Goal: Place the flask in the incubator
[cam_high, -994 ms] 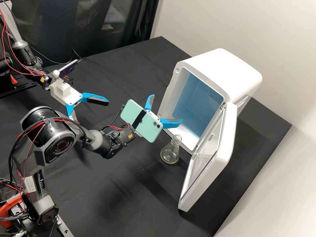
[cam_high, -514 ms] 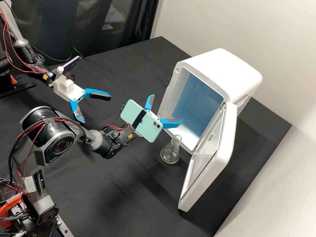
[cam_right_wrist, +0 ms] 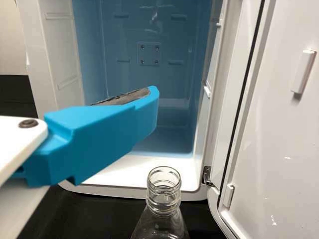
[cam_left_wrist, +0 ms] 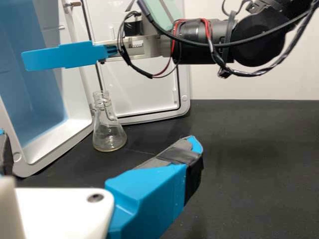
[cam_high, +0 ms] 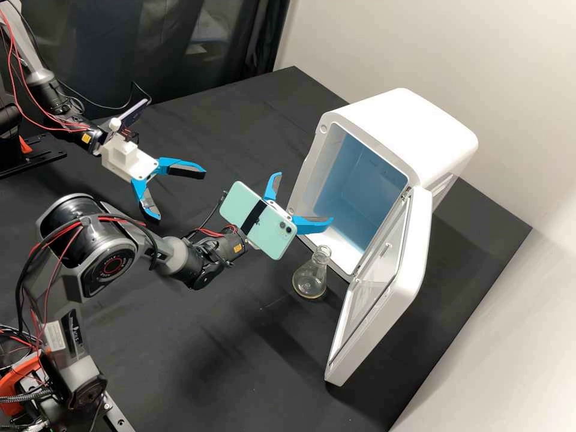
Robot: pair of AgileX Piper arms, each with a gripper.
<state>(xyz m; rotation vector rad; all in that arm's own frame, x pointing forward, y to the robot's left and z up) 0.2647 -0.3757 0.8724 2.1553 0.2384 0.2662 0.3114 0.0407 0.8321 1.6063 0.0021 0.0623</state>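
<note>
Just outside the incubator (cam_high: 420,132) sill stands the flask (cam_high: 311,279), right pincer (cam_high: 303,199) and left pincer (cam_high: 180,195) released.

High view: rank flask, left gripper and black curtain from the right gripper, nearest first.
1. Flask, just below the right gripper.
2. Left gripper, off to its side over the bench.
3. Black curtain, behind the bench.

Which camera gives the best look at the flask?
The left wrist view: the flask stands whole and upright by the open incubator. The high view has the flask whole too, but farther off. The right wrist view cuts the flask off below its neck.
</note>
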